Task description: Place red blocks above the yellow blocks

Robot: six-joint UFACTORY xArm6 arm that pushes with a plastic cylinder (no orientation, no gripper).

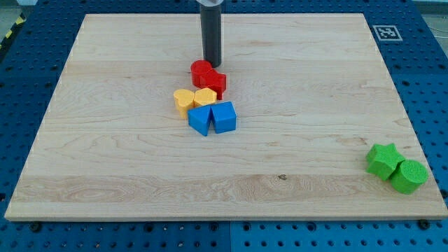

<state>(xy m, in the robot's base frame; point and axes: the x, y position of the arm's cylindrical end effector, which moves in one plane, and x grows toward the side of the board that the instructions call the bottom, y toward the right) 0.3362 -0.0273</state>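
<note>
Red blocks, a round one (201, 71) and a star-like one (216, 82), sit touching near the middle of the wooden board (105, 140), just above the two yellow blocks (184, 100) (205, 96), with two blue blocks (199, 119) (224, 116) packed right below. My tip (211, 64) stands just behind the round red block, about touching it; I carry no claw, only this rod. Two green blocks (383, 159) (409, 176) lie together at the view's bottom right.

Red blocks (208, 77), yellow blocks (194, 99), blue blocks (212, 117), green blocks (397, 169), pale wooden board (105, 140).

Pale wooden board (315, 175) on blue perforated table (427, 70), fiducial marker (386, 31) at corner.
</note>
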